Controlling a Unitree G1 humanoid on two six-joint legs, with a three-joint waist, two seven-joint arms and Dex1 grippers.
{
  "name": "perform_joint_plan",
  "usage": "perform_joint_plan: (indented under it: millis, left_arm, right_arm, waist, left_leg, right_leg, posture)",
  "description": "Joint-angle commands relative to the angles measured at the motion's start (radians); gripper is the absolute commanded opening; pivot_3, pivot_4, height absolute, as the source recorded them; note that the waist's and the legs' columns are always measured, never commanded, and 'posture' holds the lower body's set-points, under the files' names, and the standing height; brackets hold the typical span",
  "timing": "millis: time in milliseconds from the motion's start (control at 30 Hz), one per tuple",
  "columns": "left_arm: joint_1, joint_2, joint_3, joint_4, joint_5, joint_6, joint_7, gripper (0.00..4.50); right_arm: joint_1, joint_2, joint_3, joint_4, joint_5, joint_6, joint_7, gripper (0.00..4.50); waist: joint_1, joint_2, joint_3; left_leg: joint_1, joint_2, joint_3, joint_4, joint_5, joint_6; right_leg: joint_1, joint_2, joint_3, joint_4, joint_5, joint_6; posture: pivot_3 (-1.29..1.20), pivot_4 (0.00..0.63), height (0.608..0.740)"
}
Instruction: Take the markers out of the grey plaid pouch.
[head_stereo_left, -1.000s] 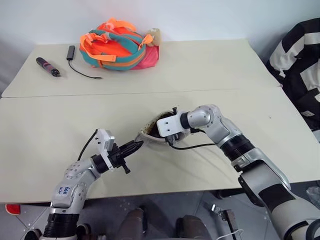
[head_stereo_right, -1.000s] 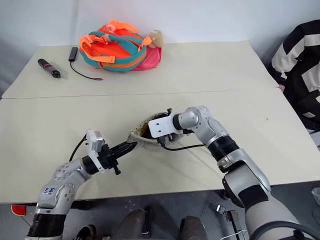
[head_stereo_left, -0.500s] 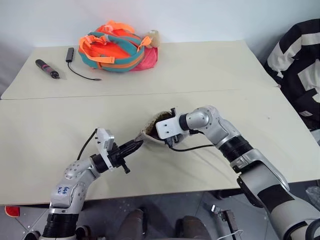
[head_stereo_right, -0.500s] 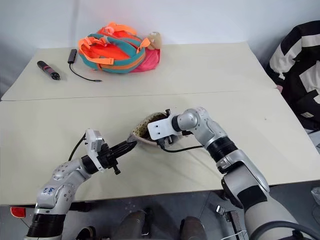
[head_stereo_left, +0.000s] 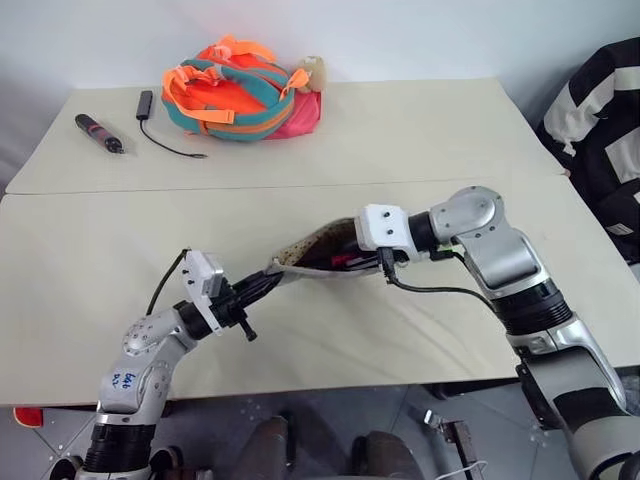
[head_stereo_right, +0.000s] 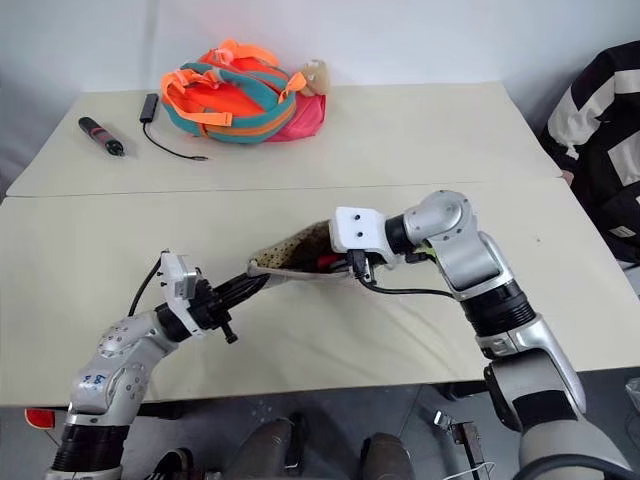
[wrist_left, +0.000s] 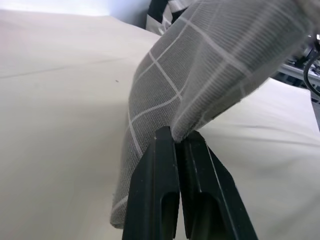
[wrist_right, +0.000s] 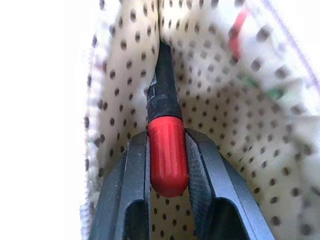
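Grey plaid pouch (head_stereo_left: 318, 252): grey fabric with thin white grid lines, dotted tan lining, mouth gaping, stretched out just above the table. Black marker with red cap (wrist_right: 165, 134) lies lengthwise in the opening, red end outward, black end deep in the lining's fold.

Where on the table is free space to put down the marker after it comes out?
The near table is bare left of the grey plaid pouch, and right of it beyond the right arm. Crowded: the far left, around the backpack, cable and black stick.
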Motion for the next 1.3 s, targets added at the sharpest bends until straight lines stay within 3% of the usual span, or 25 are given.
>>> perform_joint_plan:
  millis: [33,267,467,667,867,1033,1133,1300]
  left_arm:
    - [0.005,0.016,0.007,0.011,0.020,-0.007,0.004,0.00]
    - [-0.019,0.069,0.059,0.060,0.054,-0.070,0.006,0.00]
    - [-0.023,0.075,0.066,0.076,0.058,-0.085,-0.004,0.00]
    - [-0.029,0.143,0.154,0.134,0.138,-0.207,0.032,0.00]
    - [-0.085,0.223,0.217,0.218,0.228,-0.336,0.085,0.00]
    - [-0.137,0.254,0.218,0.251,0.383,-0.462,0.216,0.00]
    - [-0.140,0.254,0.194,0.227,0.456,-0.518,0.266,0.00]
    - [-0.031,0.233,0.071,0.209,0.565,-0.566,0.250,0.00]
  right_arm:
    - [-0.018,-0.008,-0.063,-0.074,0.080,0.025,-0.002,0.61]
    - [-0.034,-0.024,-0.130,-0.074,0.163,0.083,-0.023,0.61]
    - [-0.040,-0.054,-0.095,0.002,0.077,-0.020,-0.063,0.61]
    - [-0.074,-0.061,-0.180,0.064,0.167,0.029,-0.077,0.61]
    - [-0.057,-0.074,-0.211,0.190,0.108,-0.087,-0.177,0.61]
    - [-0.063,-0.053,-0.183,0.404,-0.026,-0.278,-0.359,0.61]
    - [-0.067,-0.071,-0.108,0.579,-0.186,-0.464,-0.495,0.61]
    - [-0.051,-0.006,-0.078,0.737,-0.237,-0.582,-0.586,0.61]
  waist:
    - [0.000,0.000,0.000]
    - [0.002,0.000,0.000]
    - [0.001,0.000,0.001]
    - [0.000,-0.001,0.002]
    - [0.000,-0.001,0.002]
    - [0.001,-0.001,0.002]
    - [-0.001,-0.001,0.002]
    - [-0.009,0.000,0.002]
  left_leg:
    - [0.000,0.000,0.000,0.000,0.000,0.000]
    - [-0.001,0.000,0.000,0.000,0.000,0.000]
    - [-0.001,0.000,0.000,-0.001,0.000,0.000]
    - [-0.002,0.000,0.000,-0.001,0.000,0.000]
    - [-0.001,0.000,0.000,-0.001,0.000,0.000]
    - [-0.002,-0.001,0.000,-0.001,0.000,0.000]
    - [-0.002,-0.001,0.000,-0.001,0.000,0.001]
    - [-0.003,-0.001,0.002,-0.003,0.000,0.001]
  right_leg:
    - [0.000,0.000,0.000,0.000,0.000,0.000]
    - [0.000,0.000,-0.001,-0.001,0.000,0.000]
    - [0.000,0.000,-0.001,-0.002,0.000,0.000]
    - [-0.001,0.000,-0.001,-0.002,0.000,0.000]
    - [-0.001,0.000,-0.001,-0.002,0.000,0.000]
    - [-0.002,-0.001,-0.001,-0.001,0.000,0.000]
    - [-0.002,-0.001,-0.001,0.002,0.000,0.001]
    - [-0.004,-0.001,-0.001,0.003,0.000,0.001]
  posture:
    - [0.00,0.150,0.740]
    - [0.00,0.150,0.740]
    - [0.00,0.150,0.740]
    - [0.00,0.150,0.740]
    - [0.00,0.150,0.740]
    - [0.00,0.150,0.740]
    - [0.00,0.150,0.740]
    - [0.00,0.150,0.740]
